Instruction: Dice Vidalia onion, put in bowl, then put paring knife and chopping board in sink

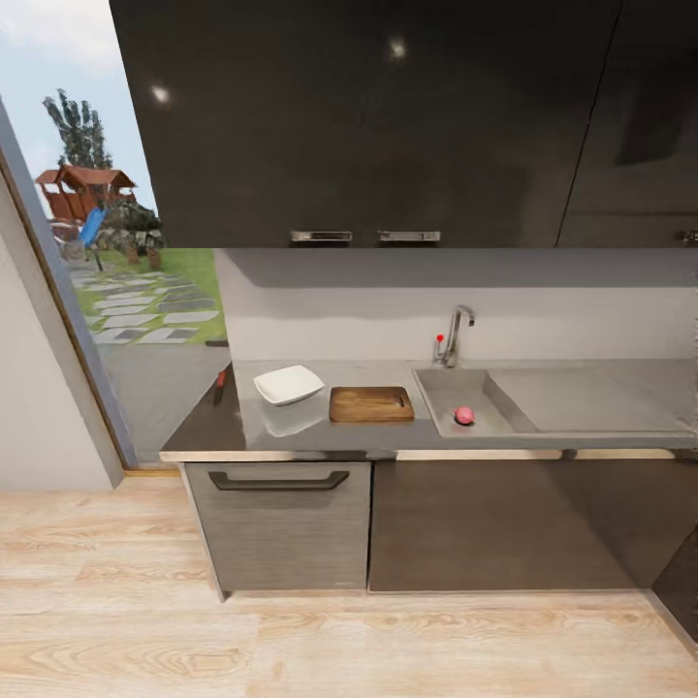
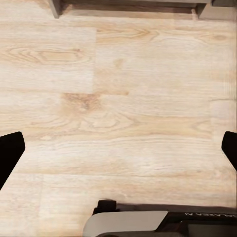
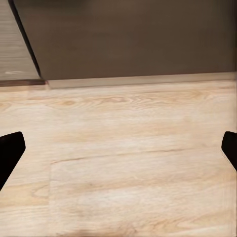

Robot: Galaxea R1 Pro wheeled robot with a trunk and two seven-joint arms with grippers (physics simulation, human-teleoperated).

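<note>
Overall: 1 Vidalia onion (image 1: 464, 415), 1 chopping board (image 1: 371, 404), 1 bowl (image 1: 288, 384); both pincers spread wide, empty.

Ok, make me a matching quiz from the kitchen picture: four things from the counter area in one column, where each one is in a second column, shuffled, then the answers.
Things:
1. Vidalia onion
2. chopping board
3. bowl
4. paring knife

Places:
A. at the countertop's far left end, nearest the window
B. inside the sink basin
C. on the countertop directly left of the sink
D. on the countertop between the knife and the board

Pairs: 1-B, 2-C, 3-D, 4-A
</note>
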